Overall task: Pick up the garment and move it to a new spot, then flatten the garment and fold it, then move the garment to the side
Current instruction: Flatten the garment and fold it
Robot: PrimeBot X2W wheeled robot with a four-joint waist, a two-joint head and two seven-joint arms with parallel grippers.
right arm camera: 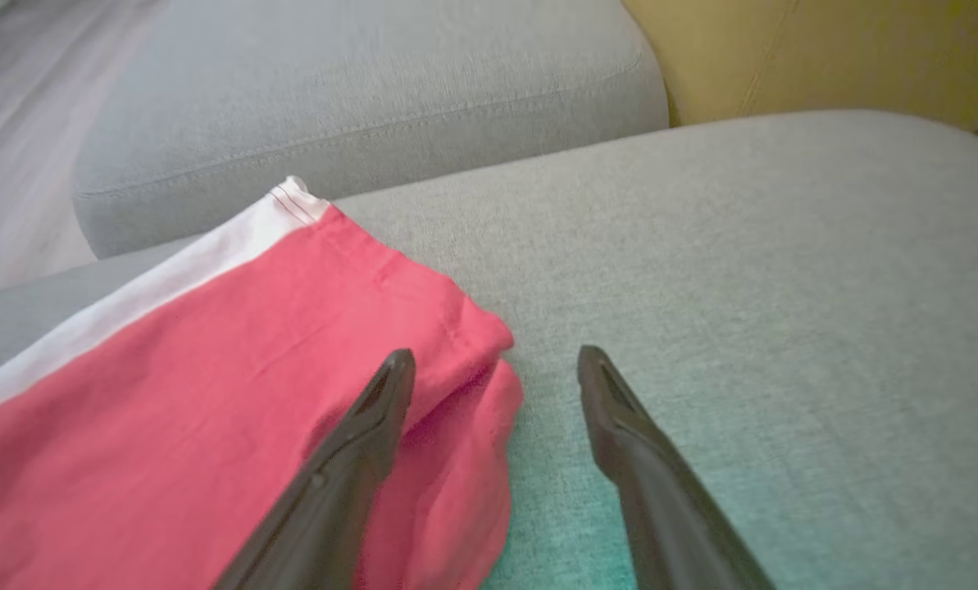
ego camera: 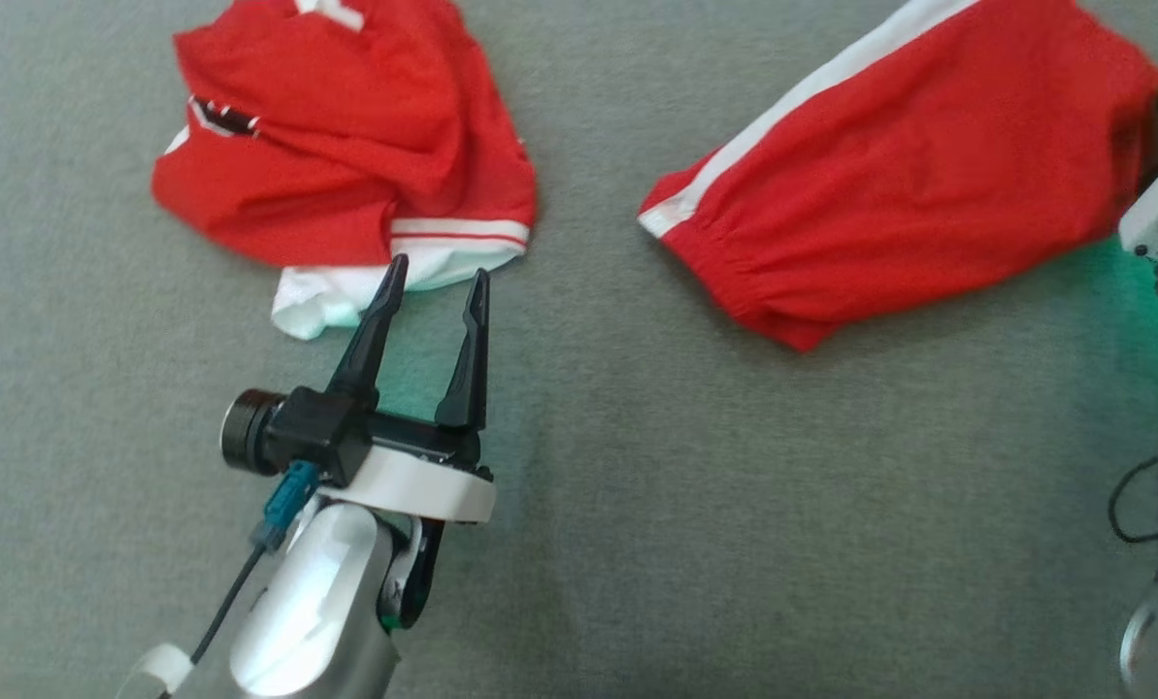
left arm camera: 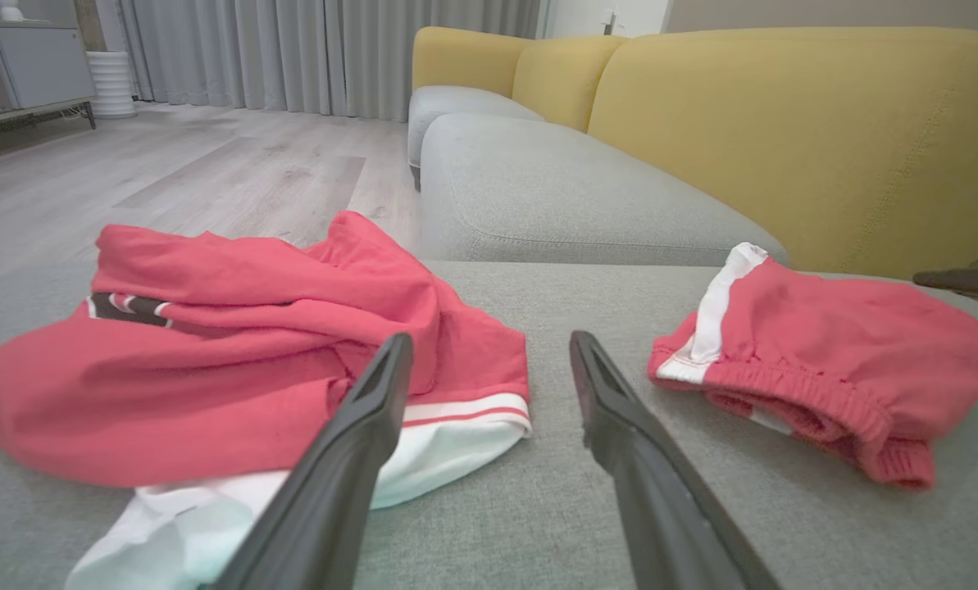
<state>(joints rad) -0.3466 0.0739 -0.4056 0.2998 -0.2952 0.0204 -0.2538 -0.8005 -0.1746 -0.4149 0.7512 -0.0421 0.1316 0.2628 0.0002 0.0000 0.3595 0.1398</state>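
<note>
Although two red garments are spread on the grey cushion (ego camera: 637,505), nothing is gripped at this moment, and the task is judged to be at or near its opening step. The crumpled jersey (ego camera: 346,136) is seen toward the robot's left, bunched in loose folds with its white hem (ego camera: 321,301) turned out underneath; no flattening or folding has been done to it. The left gripper (ego camera: 440,268) is held low over the cushion with its jaws spread wide and empty, its fingertips placed at the edge of that white hem, while a first pick-up of the shorts by the right gripper is taken to be in preparation. The red shorts (ego camera: 909,165) are laid toward the right, well apart from the jersey, lying fairly flat with the white side stripe and gathered waistband showing; whether they have been folded cannot be told. The right gripper (right arm camera: 497,352) is likewise released and empty, one finger positioned above the corner of the shorts and the other above bare cushion. Which of the two pieces is meant by the task cannot be settled from the views. For the garment, lifting, moving, flattening, folding and setting aside are all judged to be left.
</note>
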